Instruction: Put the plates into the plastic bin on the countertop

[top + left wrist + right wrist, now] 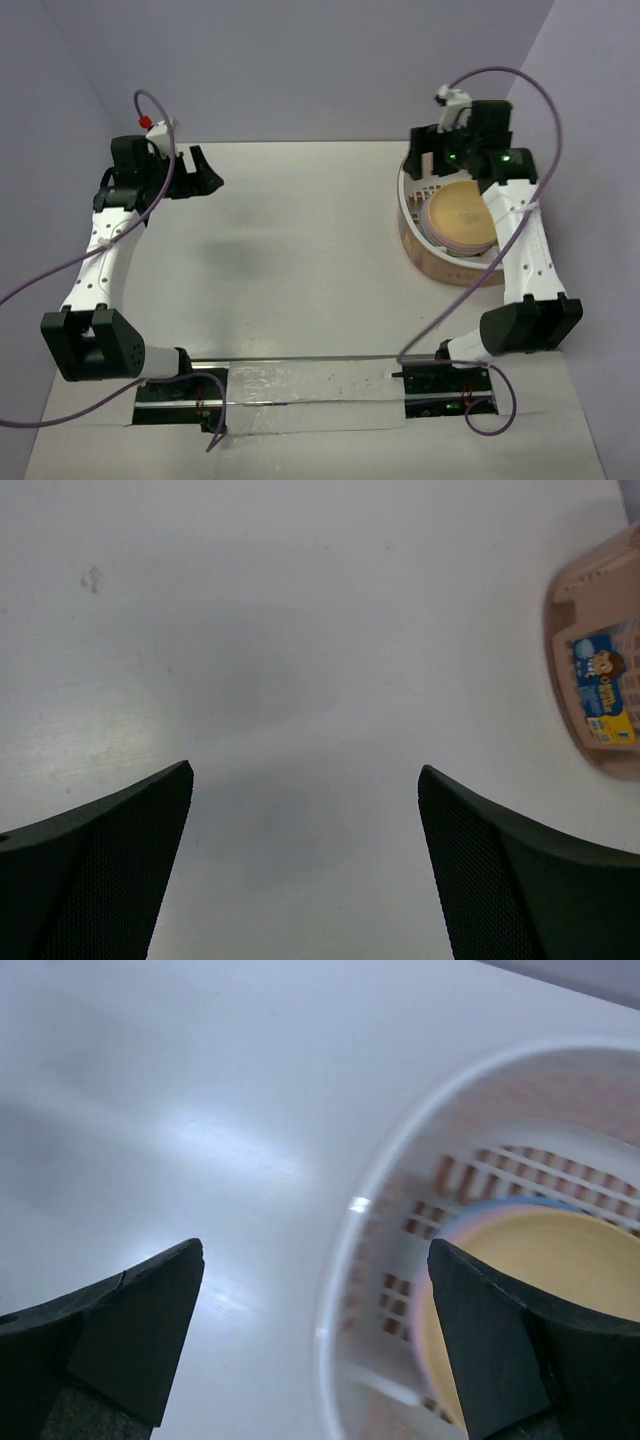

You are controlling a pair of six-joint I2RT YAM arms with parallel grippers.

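Note:
The plastic bin (412, 228), white with lattice sides and a tan lower part, stands at the right of the white countertop (300, 250). A stack of plates lies in it, an orange-yellow plate (462, 212) on top, with pink and blue rims below. My right gripper (428, 158) is open and empty above the bin's far-left rim; its wrist view shows the bin wall (420, 1230) and the top plate (550, 1260). My left gripper (203, 170) is open and empty over the far left of the countertop. The left wrist view shows the bin (600, 650) at the right edge.
Lavender walls (300, 70) border the countertop at the back and sides. A shiny strip (310, 395) lies between the arm bases at the near edge. A purple cable (440, 330) loops beside the right arm. A blue sticker (604, 685) is on the bin.

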